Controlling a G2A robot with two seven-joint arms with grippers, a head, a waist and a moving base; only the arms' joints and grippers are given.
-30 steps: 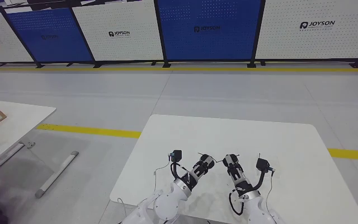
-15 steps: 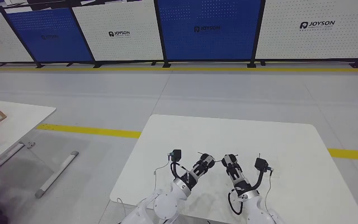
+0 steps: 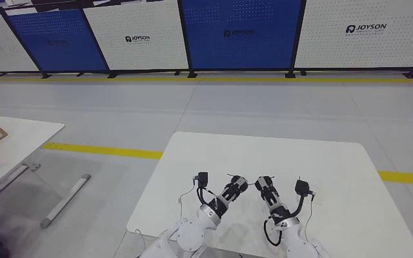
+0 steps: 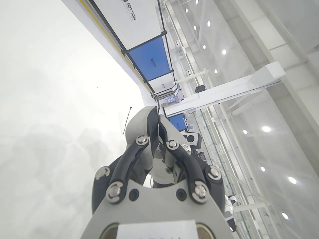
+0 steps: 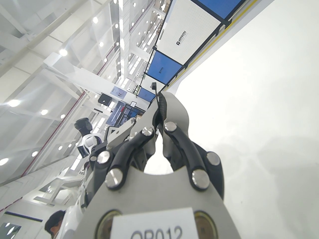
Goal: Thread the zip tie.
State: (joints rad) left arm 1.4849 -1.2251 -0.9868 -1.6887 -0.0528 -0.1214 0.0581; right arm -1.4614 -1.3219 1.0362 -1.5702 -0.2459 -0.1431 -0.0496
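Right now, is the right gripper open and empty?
No, the right gripper is shut on the zip tie, whose head sticks out past its tips.

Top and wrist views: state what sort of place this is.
Probably an industrial hall: perforated partition panels, a yellow floor line, and a high ceiling with rows of lamps.

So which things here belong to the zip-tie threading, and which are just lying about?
In use: thin black plastic zip tie pinched in right gripper; black strip pinched in left gripper.
Lying about: second black zip tie on white table.
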